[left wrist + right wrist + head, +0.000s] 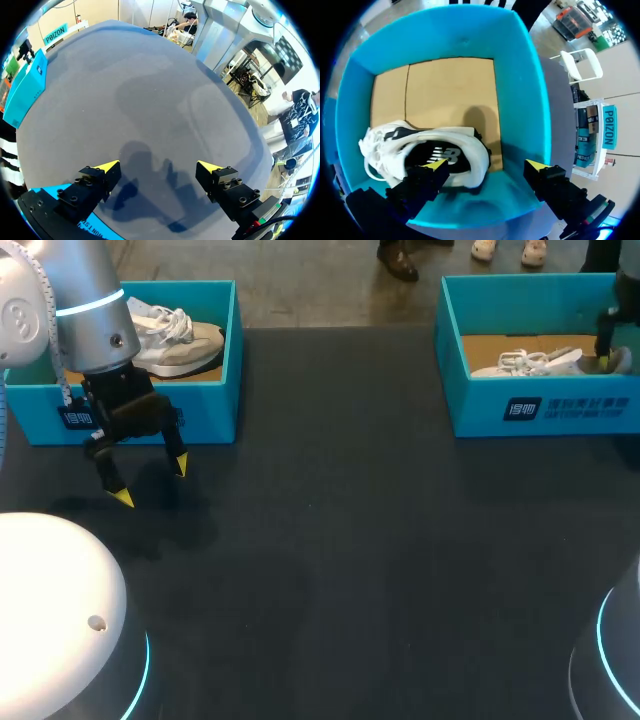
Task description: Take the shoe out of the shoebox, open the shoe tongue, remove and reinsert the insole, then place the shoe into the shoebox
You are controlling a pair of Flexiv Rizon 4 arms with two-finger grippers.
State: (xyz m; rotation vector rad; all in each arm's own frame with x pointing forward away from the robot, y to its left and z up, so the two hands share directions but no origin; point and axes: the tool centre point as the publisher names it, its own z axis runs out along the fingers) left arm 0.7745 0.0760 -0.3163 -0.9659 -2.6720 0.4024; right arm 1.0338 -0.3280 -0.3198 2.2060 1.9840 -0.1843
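A white shoe (415, 145) lies on its side on the cardboard floor of the right blue shoebox (520, 80), close to one wall. My right gripper (487, 166) hangs open just above the shoe's heel end, one finger over the heel opening and the other over the box corner, gripping nothing. In the head view this shoebox (560, 410) sits at the back right with the shoe (530, 363) inside and my right gripper (607, 360) at its right end. My left gripper (152, 482) stands open and empty above the bare table (150, 100).
A second blue shoebox (200, 405) at the back left holds a beige and white shoe (175, 340), just behind my left gripper (159, 166). The dark table (380, 540) stretches between the two boxes.
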